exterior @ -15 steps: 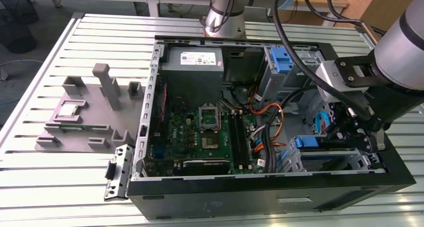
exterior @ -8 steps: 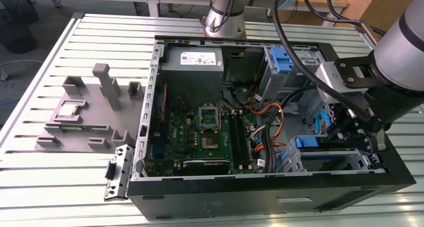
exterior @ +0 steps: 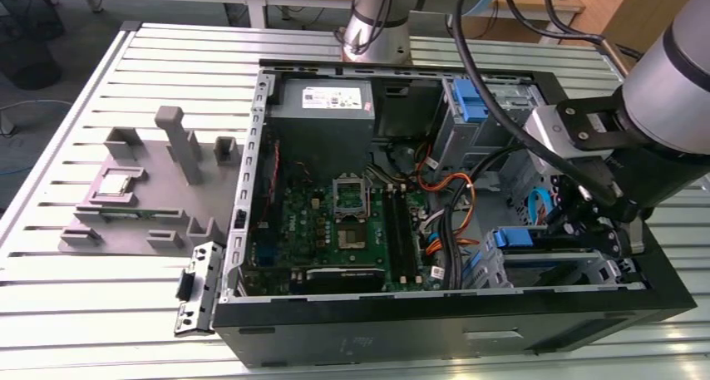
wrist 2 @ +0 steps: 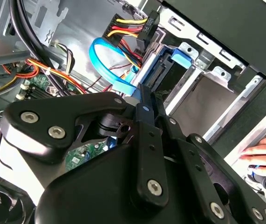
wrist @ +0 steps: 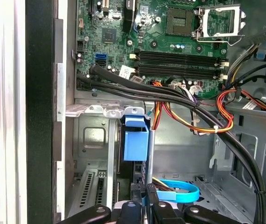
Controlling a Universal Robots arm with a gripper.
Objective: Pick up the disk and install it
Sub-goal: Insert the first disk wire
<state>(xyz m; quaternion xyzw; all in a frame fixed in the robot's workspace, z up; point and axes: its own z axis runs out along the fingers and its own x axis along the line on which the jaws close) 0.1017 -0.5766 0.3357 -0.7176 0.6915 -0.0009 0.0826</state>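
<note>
Gripper at the drive bay of the open computer case (exterior: 444, 313)

We see the gripper (exterior: 594, 230) low inside the case, at the exterior view's right, above the blue-framed disk (exterior: 521, 239) standing edge-up in the metal bay; in the first wrist view its fingers (wrist: 147, 205) sit nearly together just beside the disk's (wrist: 136, 144) blue carrier; whether they grip it we cannot tell; a blue cable (wrist: 177, 191) loops nearby.

white sticker (exterior: 322, 98) on power supply box (exterior: 322, 106) — print unreadable

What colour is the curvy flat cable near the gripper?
Bright blue. The flat cable shows best in the second wrist view, looping just beyond the gripper.
</note>
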